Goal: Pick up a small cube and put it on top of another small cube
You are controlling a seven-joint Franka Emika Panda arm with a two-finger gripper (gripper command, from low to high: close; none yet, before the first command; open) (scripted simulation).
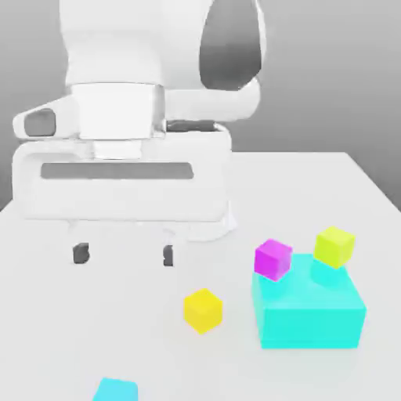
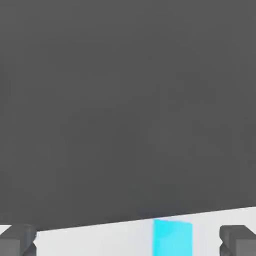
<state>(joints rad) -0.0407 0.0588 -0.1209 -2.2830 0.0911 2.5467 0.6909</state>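
Overhead, a white robot arm's end effector (image 1: pixel 124 254) hangs with fingers spread and nothing between them, above a pale table (image 1: pixel 235 368). A large cyan block (image 1: pixel 310 317) sits toward the exterior view's right; the small cyan cube (image 1: pixel 116 390) lies at the bottom edge, left of centre.

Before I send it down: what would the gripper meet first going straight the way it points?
Probably bare tabletop: the gripper points down, with the small cyan cube apparently nearer the camera, though depth is unclear.
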